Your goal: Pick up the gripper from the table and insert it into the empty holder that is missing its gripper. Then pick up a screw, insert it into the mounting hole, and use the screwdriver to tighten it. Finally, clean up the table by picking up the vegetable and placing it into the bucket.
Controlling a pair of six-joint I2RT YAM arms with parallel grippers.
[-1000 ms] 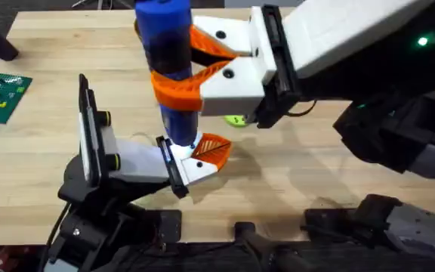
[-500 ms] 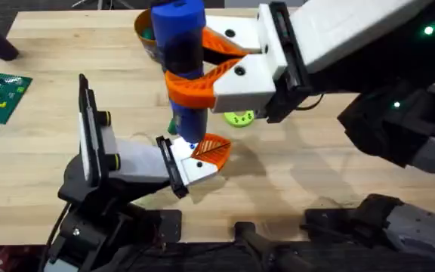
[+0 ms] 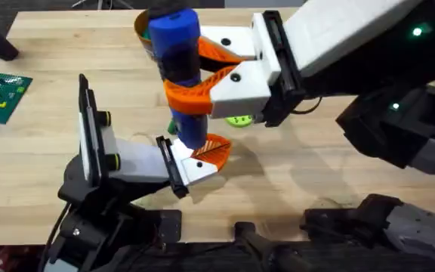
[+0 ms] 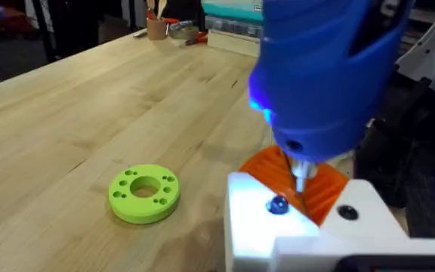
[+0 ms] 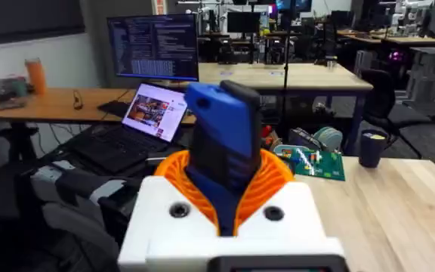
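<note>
Overhead, right gripper clamps the upright screwdriver above the holder.

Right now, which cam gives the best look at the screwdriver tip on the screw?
Left wrist: the screwdriver shows its metal bit right above the screw in the white holder. Overhead shows the blue body upright, its tip hidden beneath it. Right wrist shows just the top, clamped between the orange fingers.

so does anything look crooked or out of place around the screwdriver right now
Nothing stands out. The right gripper holds the blue screwdriver roughly upright, its bit near the screw on the white holder. The green ring lies flat nearby.
</note>
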